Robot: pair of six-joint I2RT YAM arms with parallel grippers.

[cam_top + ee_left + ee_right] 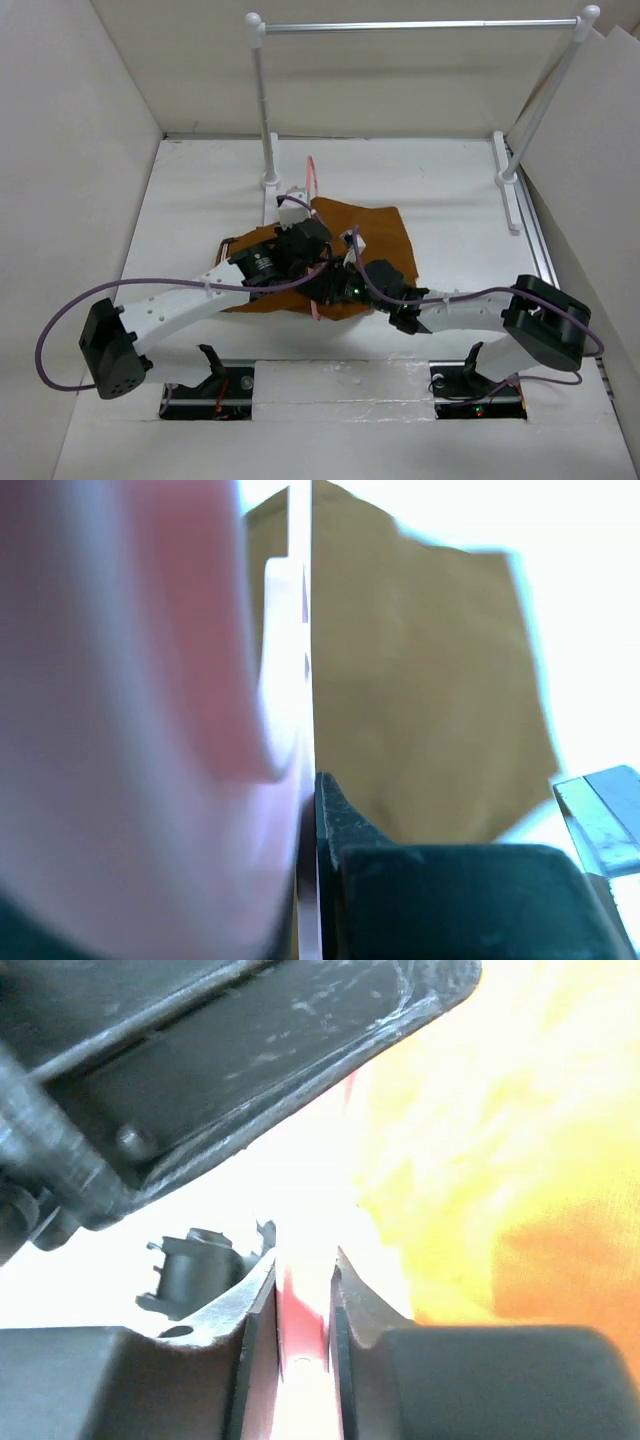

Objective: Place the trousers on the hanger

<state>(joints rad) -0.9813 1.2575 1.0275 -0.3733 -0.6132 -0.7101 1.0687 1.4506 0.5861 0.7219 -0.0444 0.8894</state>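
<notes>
- The left gripper (312,780) has its jaws together, apparently pinching the hanger (312,180). Pink plastic blurs right against the one dark finger visible in the left wrist view, though the contact itself is too close to read.
- The hanger stands on edge between the two arms. Its long axis runs from near to far, and one end points away towards the back of the table (450,180).
- The trousers (375,235) lie flat on the table beneath both wrists. Most of the cloth spreads to the right of the hanger's plane, and a smaller part shows under the left arm.
- The right gripper (300,1280) has its jaws clamped on a pink strip of the hanger at its near end.
- My judgement is that the cloth must cross the hanger from the right. The right arm is nearer to that bulk, but neither gripper is free to take it.
</notes>
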